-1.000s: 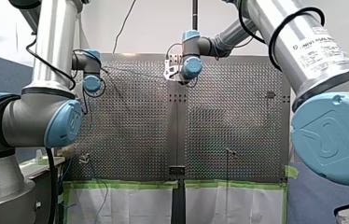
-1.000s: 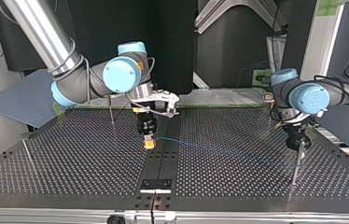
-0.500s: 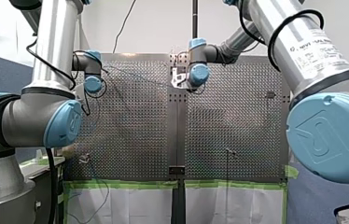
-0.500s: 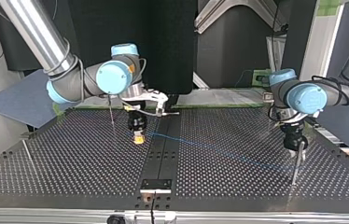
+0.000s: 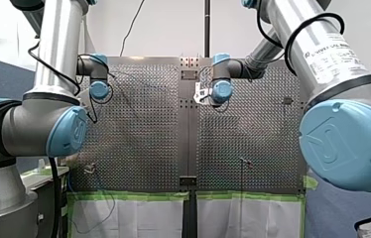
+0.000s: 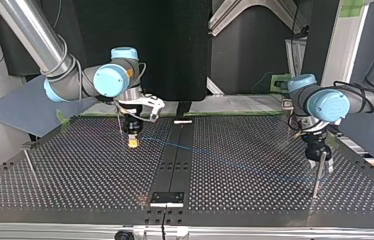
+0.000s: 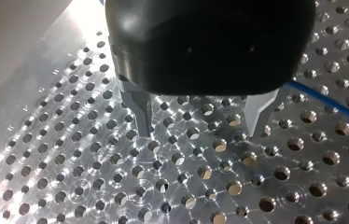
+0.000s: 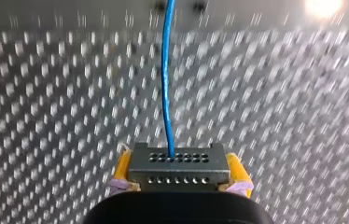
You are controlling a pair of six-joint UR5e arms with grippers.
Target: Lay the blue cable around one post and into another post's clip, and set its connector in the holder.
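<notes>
Cable location: The blue cable (image 6: 180,147) is lying low over the tabletop (image 6: 255,205). In the top view it is running from the right tool (image 6: 133,142) at 10 o'clock toward the left tool (image 6: 320,162) at 4 o'clock.
Connector location: The connector (image 8: 178,167), a grey block with rows of holes, is sitting between the right tool's yellow pads (image 8: 121,170). The cable is leaving its face straight ahead.
Right tool state: It is pinching the connector by its two short sides.
Left tool state: It is standing spread, its metal fingers (image 7: 141,109) gripping nothing. The cable is passing just beside one finger, outside the gap.
Handling: The cable is judged thin, light and limp, so it is likely to sag and wander unless kept taut. The connector is the one rigid hold. For routing, a second grasp on the cable close to the post looks advisable.
Right arm pose: In the top view it is coming in from 11 o'clock, wrist turned down, tool pointing at the tabletop close above it.
Left arm pose: It is coming in from 3 o'clock, tool pointing straight down just beside a thin post (image 6: 316,182). Contact cannot be told.
</notes>
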